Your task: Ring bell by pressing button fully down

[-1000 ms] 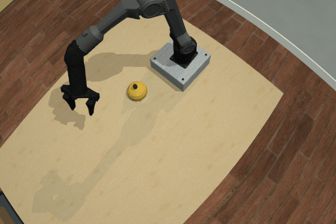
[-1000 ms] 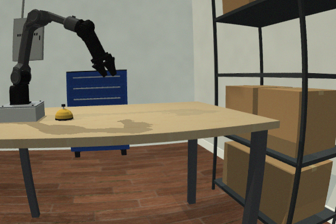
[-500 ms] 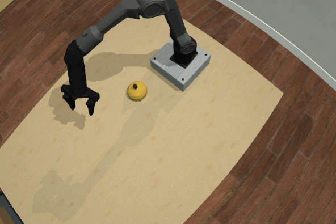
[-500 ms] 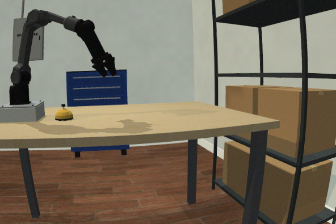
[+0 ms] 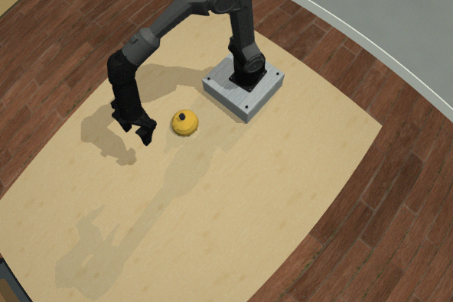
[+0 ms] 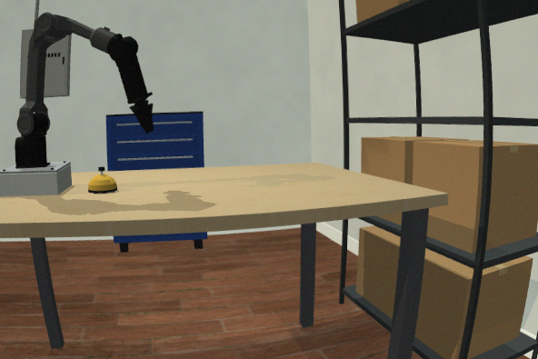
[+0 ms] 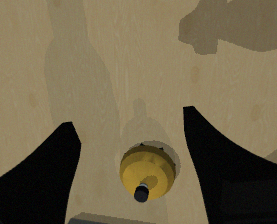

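Note:
A yellow dome bell (image 5: pixel 184 122) with a small black button (image 5: pixel 182 116) on top stands upright on the wooden table, close to the arm's grey base block. It also shows in the side view (image 6: pixel 102 183) and in the wrist view (image 7: pixel 148 173), low between the finger shapes. My gripper (image 5: pixel 138 131) (image 6: pixel 146 123) is open and empty. It hangs well above the table, pointing down, clear of the bell and off to the side away from the base. Nothing touches the button.
The grey base block (image 5: pixel 243 90) stands right beside the bell. A blue cabinet (image 6: pixel 155 142) stands behind the table. A black shelf rack with cardboard boxes (image 6: pixel 447 183) stands off the table's far end.

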Action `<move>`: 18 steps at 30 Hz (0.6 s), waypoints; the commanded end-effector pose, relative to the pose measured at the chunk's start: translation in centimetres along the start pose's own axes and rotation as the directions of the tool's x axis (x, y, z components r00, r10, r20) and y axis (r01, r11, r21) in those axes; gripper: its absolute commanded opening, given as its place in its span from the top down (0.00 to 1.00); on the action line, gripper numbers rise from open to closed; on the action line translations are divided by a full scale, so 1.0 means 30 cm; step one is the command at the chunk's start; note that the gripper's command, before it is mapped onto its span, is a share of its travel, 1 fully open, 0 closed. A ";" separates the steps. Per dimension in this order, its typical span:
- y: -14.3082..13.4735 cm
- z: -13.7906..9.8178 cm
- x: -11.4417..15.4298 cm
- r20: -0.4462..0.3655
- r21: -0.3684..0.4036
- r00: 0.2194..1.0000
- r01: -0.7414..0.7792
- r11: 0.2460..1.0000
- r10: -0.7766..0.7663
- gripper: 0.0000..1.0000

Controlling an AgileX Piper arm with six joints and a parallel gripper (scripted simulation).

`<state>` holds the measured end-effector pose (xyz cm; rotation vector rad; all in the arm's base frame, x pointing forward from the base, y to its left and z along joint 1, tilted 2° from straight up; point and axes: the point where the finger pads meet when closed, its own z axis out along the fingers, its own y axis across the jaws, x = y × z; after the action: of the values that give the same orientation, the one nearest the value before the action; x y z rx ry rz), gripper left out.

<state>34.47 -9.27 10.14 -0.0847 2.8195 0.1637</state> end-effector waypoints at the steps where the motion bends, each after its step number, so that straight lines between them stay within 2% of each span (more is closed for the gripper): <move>1: 0.003 -0.003 -0.001 -0.001 0.005 1.000 0.002 1.000 -0.002 0.00; 6: 0.051 -0.014 0.187 -0.120 0.085 0.954 -0.265 0.961 0.274 0.00; 11: 0.074 -0.031 0.347 -0.166 0.208 0.854 -0.458 0.864 0.493 0.00; 15: 0.081 -0.041 0.423 -0.165 0.276 0.792 -0.535 0.799 0.588 0.00; 18: 0.081 -0.043 0.434 -0.163 0.286 0.783 -0.545 0.788 0.600 0.00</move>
<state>21.52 -7.57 7.49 0.8906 2.9899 -0.0388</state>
